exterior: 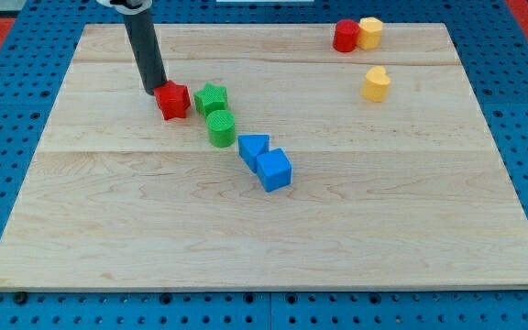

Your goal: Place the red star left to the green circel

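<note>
The red star (173, 100) lies on the wooden board (154, 229) in the upper left part of the view. The green circle (220, 127) sits just to its lower right, a small gap apart. A green star (211, 98) sits right of the red star, touching or nearly touching it, and just above the green circle. My tip (154, 91) is at the red star's upper left edge, touching it. The dark rod rises from there to the view's top.
A blue triangle (253, 148) and a blue cube (273, 170) lie lower right of the green circle. A red cylinder (345, 36) and a yellow block (370, 32) touch at the top right. A yellow heart-like block (376, 83) lies below them.
</note>
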Robot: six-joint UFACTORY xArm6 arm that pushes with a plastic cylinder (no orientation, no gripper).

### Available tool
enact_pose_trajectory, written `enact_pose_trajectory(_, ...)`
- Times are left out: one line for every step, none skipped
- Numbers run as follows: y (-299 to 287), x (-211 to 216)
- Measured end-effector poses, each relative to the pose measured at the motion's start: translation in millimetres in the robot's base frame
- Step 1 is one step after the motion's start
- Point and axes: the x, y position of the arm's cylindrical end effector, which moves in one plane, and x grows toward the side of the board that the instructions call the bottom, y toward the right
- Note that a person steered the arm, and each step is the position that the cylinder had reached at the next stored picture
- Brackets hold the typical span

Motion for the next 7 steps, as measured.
enact_pose_trajectory(42, -25)
enact_pose_trajectory(72, -19)
enact_pose_trajectory(41, -19)
enact_pose_trajectory(37, 4)
enact_pose_trajectory(13, 24)
enact_pose_trajectory(3, 24)
enact_pose_trajectory(-16, 36)
